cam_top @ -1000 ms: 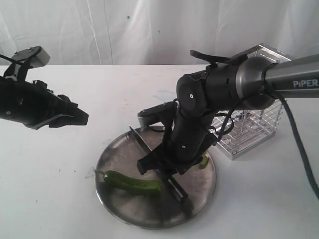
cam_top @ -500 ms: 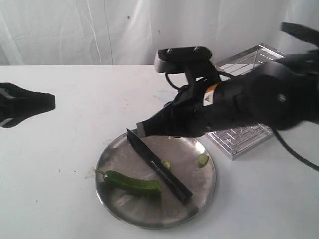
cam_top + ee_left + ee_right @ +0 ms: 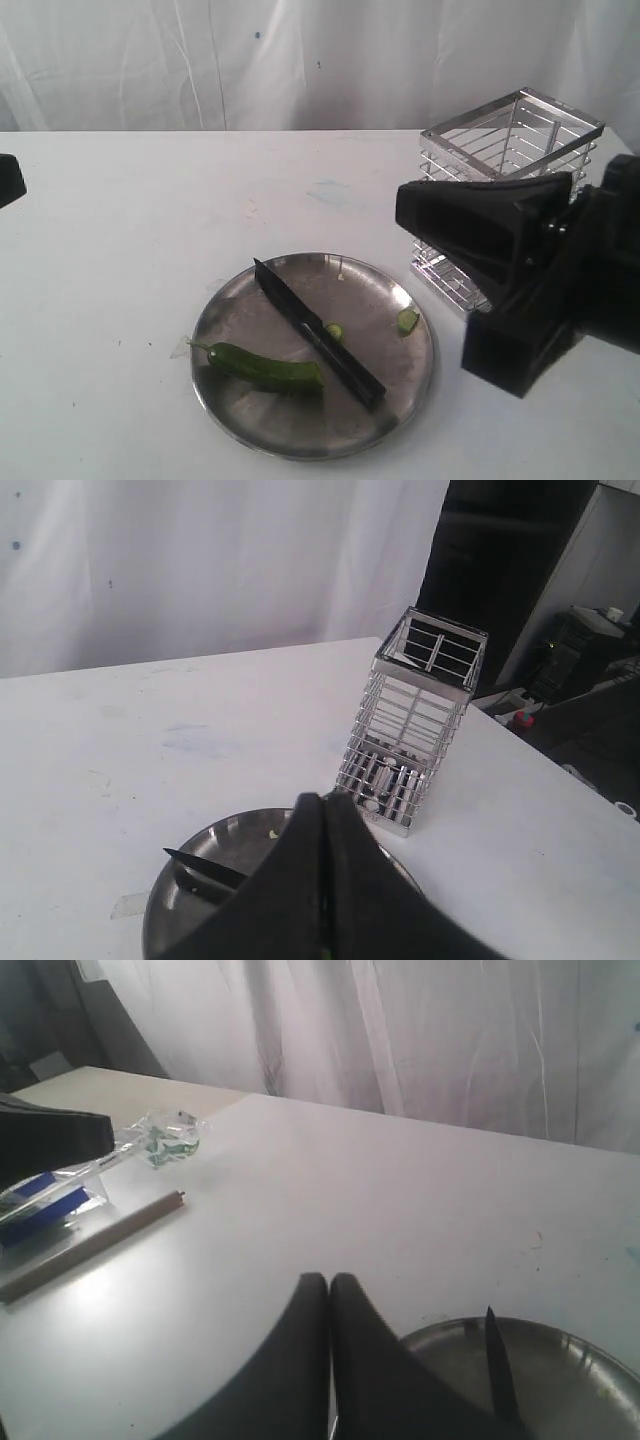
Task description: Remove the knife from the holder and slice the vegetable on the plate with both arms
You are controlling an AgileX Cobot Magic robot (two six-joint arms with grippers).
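The knife (image 3: 318, 332) lies flat across the plate (image 3: 385, 290), with its dark blade pointing to the far left and nothing holding it. Beside the knife on the plate rests the green chilli, the vegetable (image 3: 262, 367), stem to the left. My right gripper (image 3: 402, 205) hangs shut and empty to the right of the plate, partly hiding the wire holder (image 3: 445, 160). Only a black corner of my left gripper (image 3: 6, 180) shows at the left edge. In the left wrist view that gripper (image 3: 325, 798) is shut over the plate (image 3: 240, 835), knife tip (image 3: 200, 865) and holder (image 3: 415, 730). The right wrist view shows its gripper (image 3: 329, 1280) shut, with plate (image 3: 570, 1360) and blade (image 3: 497, 1365) beyond.
Two small cut green bits (image 3: 334, 331) (image 3: 407, 320) lie on the plate by the knife. Off to one side the right wrist view shows a wooden stick (image 3: 100, 1240), a clear plastic bag (image 3: 165, 1135) and a blue item (image 3: 40, 1200). White curtains hang behind the table.
The right arm has pulled back from over the plate to the right, leaving the knife lying on it. The left gripper has drawn back to the left edge.
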